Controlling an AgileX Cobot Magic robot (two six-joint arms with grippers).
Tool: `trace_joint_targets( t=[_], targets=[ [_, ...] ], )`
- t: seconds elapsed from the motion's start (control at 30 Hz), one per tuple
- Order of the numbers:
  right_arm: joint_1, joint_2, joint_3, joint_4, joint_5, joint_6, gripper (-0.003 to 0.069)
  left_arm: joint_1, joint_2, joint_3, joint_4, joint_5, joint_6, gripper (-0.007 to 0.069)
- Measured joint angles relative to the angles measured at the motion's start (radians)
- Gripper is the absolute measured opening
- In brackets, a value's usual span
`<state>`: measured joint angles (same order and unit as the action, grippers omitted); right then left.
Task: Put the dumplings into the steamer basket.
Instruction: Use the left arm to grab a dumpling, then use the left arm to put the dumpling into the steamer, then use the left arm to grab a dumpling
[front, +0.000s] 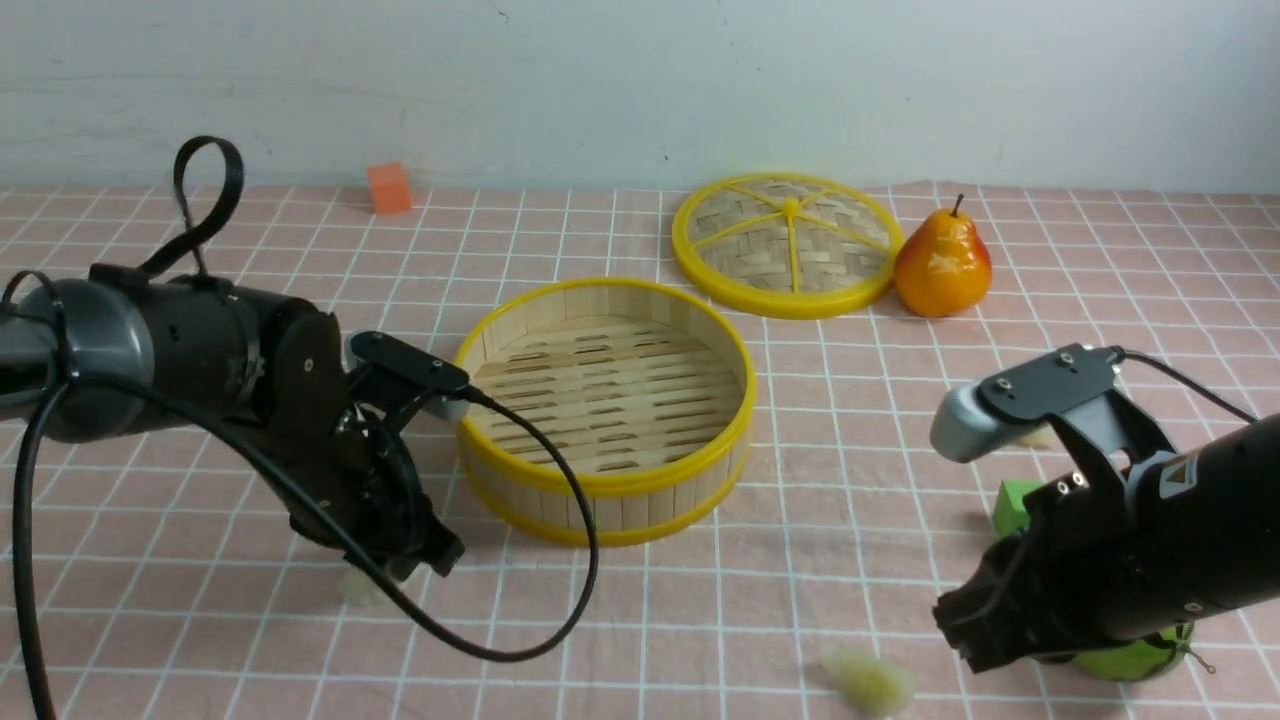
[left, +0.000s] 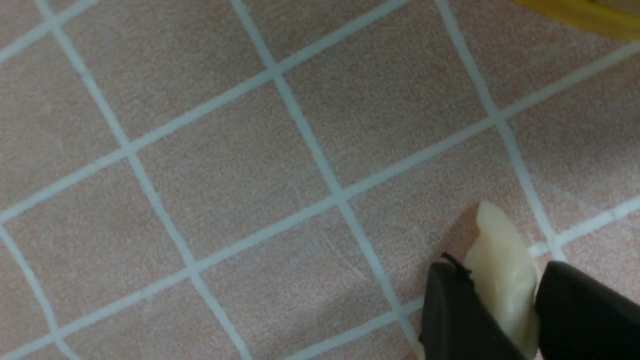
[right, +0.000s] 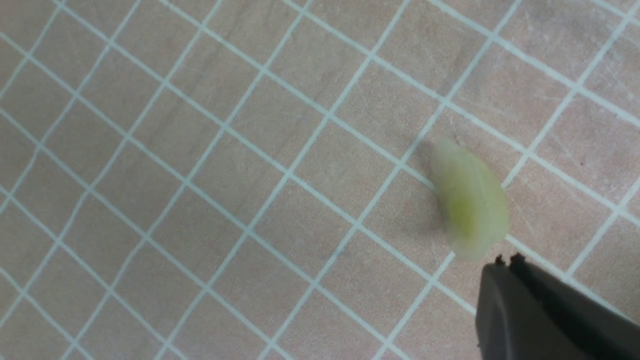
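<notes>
Bottom centre, a pale greenish crescent toy dumpling (front: 868, 682) lies loose on the pink-checked desk (front: 700, 620) by the right tool (right: 507, 260), pressed closed and empty. Lower left, the left tool (left: 500, 280) pinches a cream dumpling (left: 492, 235) — lift it above the yellow rim of the empty round bamboo steamer basket (front: 600, 485) mid-frame, then release; the flat woven lid (front: 785, 245) and orange-yellow pear (front: 940, 265) behind lie clear.

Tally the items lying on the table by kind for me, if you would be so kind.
Dumplings: 3 in view: left dumpling, front dumpling, half-hidden dumpling
Cubes: 2: orange cube, green cube
Fruit: 2: pear, green fruit, partly hidden
Steamer basket: 1
Lid: 1
Total: 9
</notes>
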<state>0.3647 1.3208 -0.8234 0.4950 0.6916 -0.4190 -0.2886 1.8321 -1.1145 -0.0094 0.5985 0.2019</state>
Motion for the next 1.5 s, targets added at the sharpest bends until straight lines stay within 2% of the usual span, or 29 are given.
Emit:
trace_joint_targets(
  t=[0.13,0.27,0.4,0.5,0.63,0.87,0.97,1.1,1.17,1.33,1.5],
  targets=[
    [0.000,0.000,0.000,0.000,0.000,0.000,-0.0017,0.000,-0.001,-0.010,-0.005,0.034,-0.057,0.0197],
    [0.000,0.000,0.000,0.000,-0.013,0.000,-0.0016,-0.001,-0.038,-0.093,-0.032,0.163,-0.143,0.0196],
    [0.000,0.000,0.000,0.000,-0.025,0.000,-0.0013,-0.017,-0.080,-0.255,-0.118,0.235,-0.168,0.0195],
    [0.000,0.000,0.000,0.006,-0.033,0.000,-0.0010,-0.073,-0.054,-0.414,-0.175,0.248,-0.170,0.0194],
    [0.000,0.002,0.000,0.024,-0.044,0.000,-0.0010,-0.120,0.056,-0.530,-0.150,0.234,-0.171,0.0190],
    [0.000,0.008,0.000,0.044,-0.039,0.000,-0.0006,-0.125,0.259,-0.550,-0.073,0.208,-0.179,0.0187],
    [0.000,0.009,0.000,0.045,-0.038,0.000,-0.0003,-0.125,0.259,-0.557,-0.083,0.202,-0.182,0.0242],
    [0.000,0.009,0.000,0.045,-0.039,0.000,-0.0001,-0.125,0.236,-0.608,-0.070,0.261,-0.209,0.0398],
    [0.000,0.009,0.000,0.045,-0.044,0.000,-0.0001,-0.118,0.197,-0.637,-0.029,0.288,-0.239,0.0439],
    [0.000,0.016,0.000,0.045,-0.054,0.000,0.0000,-0.055,0.136,-0.654,0.102,0.286,-0.317,0.0447],
    [0.000,0.068,0.000,0.058,-0.058,0.000,0.0003,0.057,0.212,-0.654,0.140,0.284,-0.343,0.0419]
  ],
)
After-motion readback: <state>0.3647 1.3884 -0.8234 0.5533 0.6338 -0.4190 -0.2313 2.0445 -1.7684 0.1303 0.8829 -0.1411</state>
